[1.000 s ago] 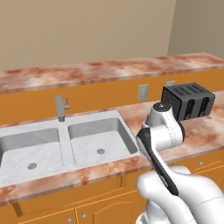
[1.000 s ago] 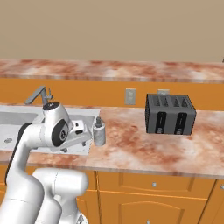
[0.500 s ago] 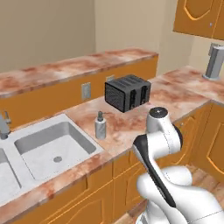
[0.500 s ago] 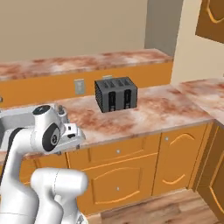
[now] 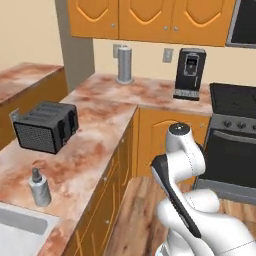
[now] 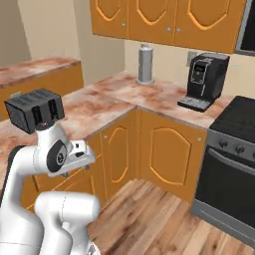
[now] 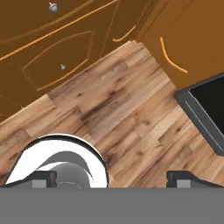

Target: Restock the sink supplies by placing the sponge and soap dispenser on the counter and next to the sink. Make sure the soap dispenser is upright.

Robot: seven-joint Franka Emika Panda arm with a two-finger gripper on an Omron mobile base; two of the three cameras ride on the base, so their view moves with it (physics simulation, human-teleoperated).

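Nearest, the gripper (image 7: 111, 179) hangs over the wooden floor (image 7: 127, 109), jaws wide and holding nothing. Further off, the soap dispenser (image 5: 39, 187) stands upright on the table (image 5: 95, 145) close to its front edge, just beside the corner of the sink (image 5: 20, 235); the toaster (image 5: 46, 126) sits beyond it. I cannot spot the sponge. The likely risk: with the arm folded low, a swing back could clip the dispenser and topple it.
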